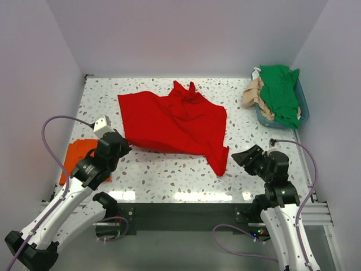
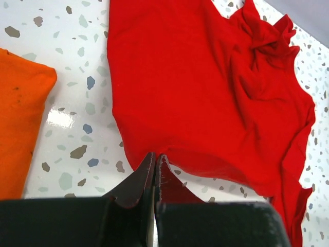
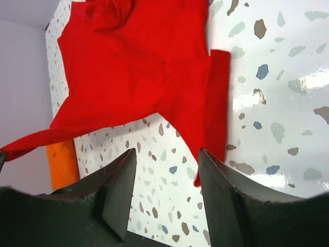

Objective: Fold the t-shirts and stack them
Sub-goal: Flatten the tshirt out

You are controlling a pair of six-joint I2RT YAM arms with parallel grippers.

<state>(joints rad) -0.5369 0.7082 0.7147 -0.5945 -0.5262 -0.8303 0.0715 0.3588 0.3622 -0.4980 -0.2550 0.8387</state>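
**Fig.** The red tee (image 1: 175, 121) lies crumpled at mid-table. The left gripper (image 2: 155, 158), jaws shut, pinches its near-left edge, probably to pull it flat. The right gripper (image 3: 167, 154) is open and empty beside the near-right corner. The wrist views show the pinch and the gap. Only the top view shows the green tee (image 1: 280, 90) in the basket (image 1: 305, 113).

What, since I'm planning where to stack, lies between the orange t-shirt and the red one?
Bare speckled table only, between orange t-shirt and red t-shirt; clearest in left wrist view.
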